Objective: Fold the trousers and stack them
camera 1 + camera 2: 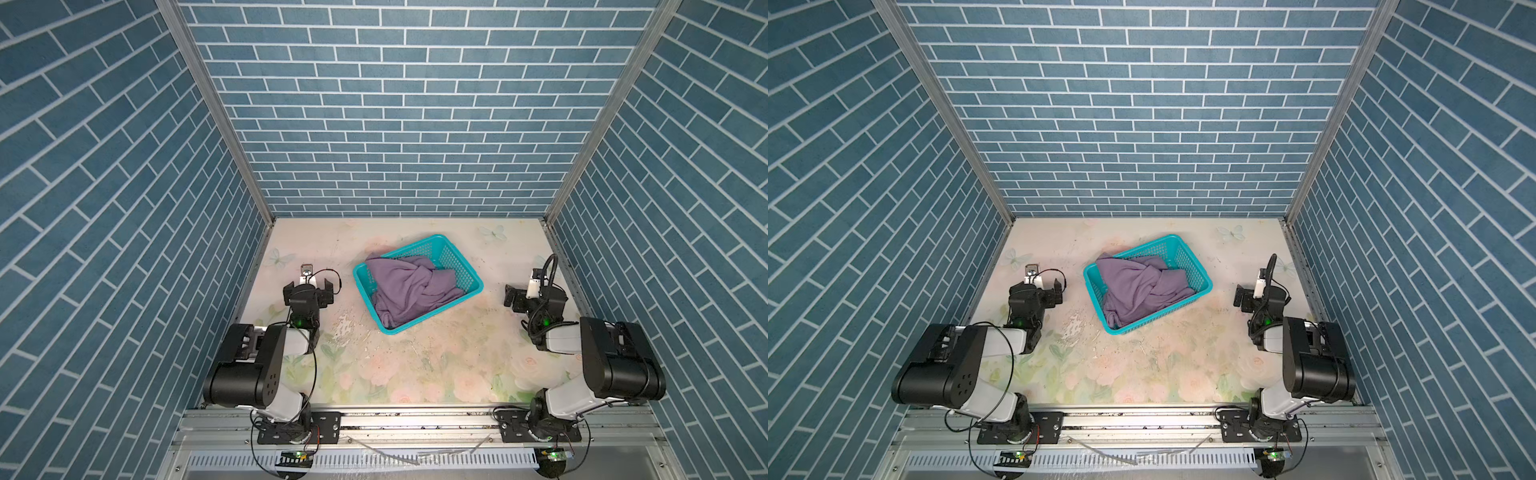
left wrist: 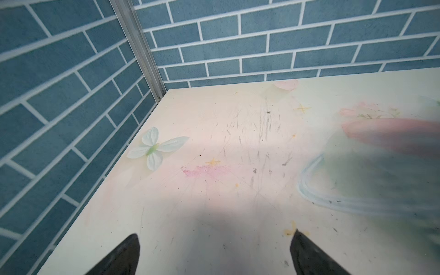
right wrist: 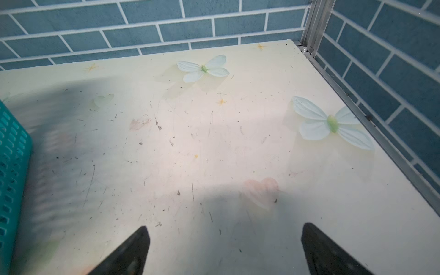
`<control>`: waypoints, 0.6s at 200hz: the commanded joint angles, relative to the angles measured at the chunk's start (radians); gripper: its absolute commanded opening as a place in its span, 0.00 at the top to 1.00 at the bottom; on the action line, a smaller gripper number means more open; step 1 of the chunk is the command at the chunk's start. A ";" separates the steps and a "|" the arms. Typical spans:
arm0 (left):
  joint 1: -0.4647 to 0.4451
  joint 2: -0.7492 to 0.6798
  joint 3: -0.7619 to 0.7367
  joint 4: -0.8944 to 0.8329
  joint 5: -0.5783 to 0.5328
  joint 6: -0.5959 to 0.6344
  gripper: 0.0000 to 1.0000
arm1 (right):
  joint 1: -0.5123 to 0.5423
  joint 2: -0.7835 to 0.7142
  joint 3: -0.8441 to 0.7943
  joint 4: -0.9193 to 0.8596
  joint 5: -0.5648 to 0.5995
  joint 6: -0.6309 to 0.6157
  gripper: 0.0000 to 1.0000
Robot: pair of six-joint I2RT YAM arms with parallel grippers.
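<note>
The step in hand, as I judge it, is the very first: getting the cloth out of the basket so there is something to fold. The pale, flower-printed surface has bare room on the near side of the basket, and the garment should be spread there.

The teal plastic mesh basket, rectangular and set at an angle, looks light and would likely lift or slide with the cloth. A pull should therefore go upward rather than sideways, or one claw should steady a wall.

The muted purple soft-cloth trousers lie bundled inside the basket and fill most of it, with one fold riding up its far-left wall. None of the cloth reaches the surface. A pinch on a raised ridge near the middle of the bundle looks the easiest start; waistband and hems cannot be told apart here.

The left claw sits to the left of the basket and the right claw to its right. Both are well apart from it, with jaws spread wide and empty.

The surface is smooth, flat and scuffed with dark scratches. The basket is rigid, with perforated walls, a thick rim and rounded corners. The trousers are matte, limp and heavily creased, and will probably drape and trail when lifted. Both claws are black and taper to narrow ends.
</note>
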 commanded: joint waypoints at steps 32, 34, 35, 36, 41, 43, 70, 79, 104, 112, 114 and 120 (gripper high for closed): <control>-0.003 0.011 0.017 -0.010 -0.005 0.010 0.01 | 0.004 -0.001 0.038 0.012 0.011 -0.026 0.01; -0.003 0.010 0.017 -0.010 -0.006 0.009 0.01 | 0.004 -0.001 0.037 0.012 0.011 -0.026 0.01; -0.002 0.011 0.017 -0.010 -0.005 0.008 0.01 | 0.004 -0.001 0.037 0.012 0.011 -0.026 0.01; -0.003 0.011 0.016 -0.010 -0.004 0.008 0.01 | 0.004 -0.001 0.038 0.012 0.011 -0.026 0.01; -0.001 0.011 0.016 -0.010 -0.003 0.007 0.01 | 0.004 -0.001 0.037 0.012 0.011 -0.025 0.01; 0.000 0.011 0.016 -0.011 0.000 0.007 0.01 | 0.004 -0.001 0.038 0.012 0.011 -0.026 0.01; -0.001 0.008 0.014 -0.004 0.000 0.008 0.01 | 0.004 0.001 0.039 0.011 0.031 -0.016 0.01; -0.001 0.011 0.016 -0.007 0.000 0.008 0.01 | 0.004 0.001 0.038 0.013 0.046 -0.010 0.01; 0.000 0.011 0.016 -0.009 0.000 0.008 0.01 | 0.004 0.000 0.037 0.013 0.046 -0.010 0.01; 0.000 0.011 0.015 -0.008 0.001 0.008 0.01 | 0.004 0.001 0.036 0.015 0.048 -0.009 0.01; -0.001 0.011 0.017 -0.009 0.001 0.009 0.01 | 0.005 0.001 0.036 0.015 0.049 -0.010 0.01; -0.001 0.011 0.015 -0.009 0.000 0.008 0.01 | 0.004 0.000 0.037 0.014 0.048 -0.010 0.01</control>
